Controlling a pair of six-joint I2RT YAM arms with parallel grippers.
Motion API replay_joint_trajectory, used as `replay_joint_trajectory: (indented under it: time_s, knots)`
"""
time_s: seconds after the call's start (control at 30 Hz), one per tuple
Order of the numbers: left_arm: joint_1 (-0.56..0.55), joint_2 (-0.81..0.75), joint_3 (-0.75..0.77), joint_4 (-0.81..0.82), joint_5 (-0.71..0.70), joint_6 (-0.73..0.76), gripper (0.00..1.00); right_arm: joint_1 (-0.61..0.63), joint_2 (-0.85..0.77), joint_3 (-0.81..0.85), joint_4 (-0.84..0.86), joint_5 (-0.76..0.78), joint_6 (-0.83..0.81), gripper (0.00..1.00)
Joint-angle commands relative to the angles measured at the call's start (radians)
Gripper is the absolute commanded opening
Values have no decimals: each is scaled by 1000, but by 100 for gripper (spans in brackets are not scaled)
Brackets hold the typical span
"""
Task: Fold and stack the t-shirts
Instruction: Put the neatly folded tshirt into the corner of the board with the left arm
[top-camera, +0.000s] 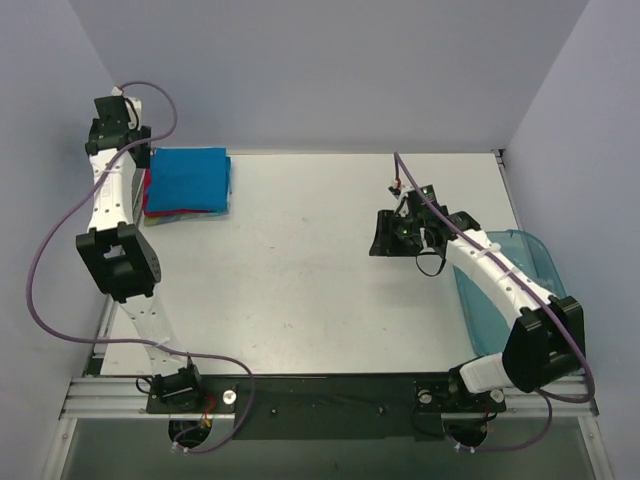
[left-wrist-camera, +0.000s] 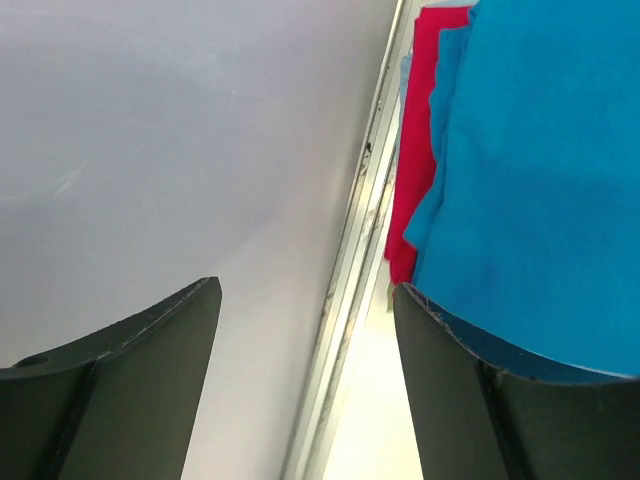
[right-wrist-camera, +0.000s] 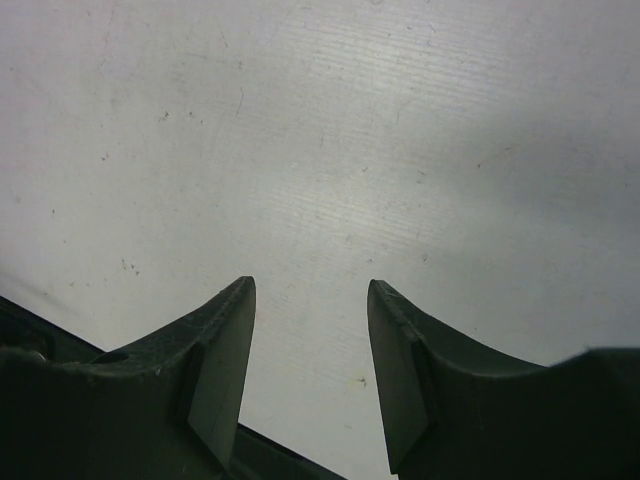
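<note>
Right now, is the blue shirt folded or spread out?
Folded: the blue shirt lies as a neat square on top of the red shirt.

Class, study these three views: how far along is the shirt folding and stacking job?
Done: the blue t-shirt lies folded atop the red t-shirt in a stack at the table's far-left corner. In hand: nothing; the left gripper is open beside the stack, the right gripper open above bare table. Left: no unfolded shirt shows; the bin is partly hidden by the right arm.
</note>
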Motion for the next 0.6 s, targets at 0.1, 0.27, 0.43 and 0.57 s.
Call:
replay_joint_trajectory:
  time_s: [0.1, 0.27, 0.43, 0.57]
  knots:
    - [-70, -240, -149, -93, 126, 147, 78, -34, -165, -117, 28, 29, -65, 45]
    - [-135, -419, -422, -124, 208, 168, 70, -51, -266, -195, 78, 47, -66, 45]
    - [-168, -735, -903, 26, 440, 173, 69, -62, -378, -339, 163, 103, -68, 47]
    - [-193, -967, -1238, 167, 577, 170, 76, -82, -475, -462, 265, 167, -77, 48]
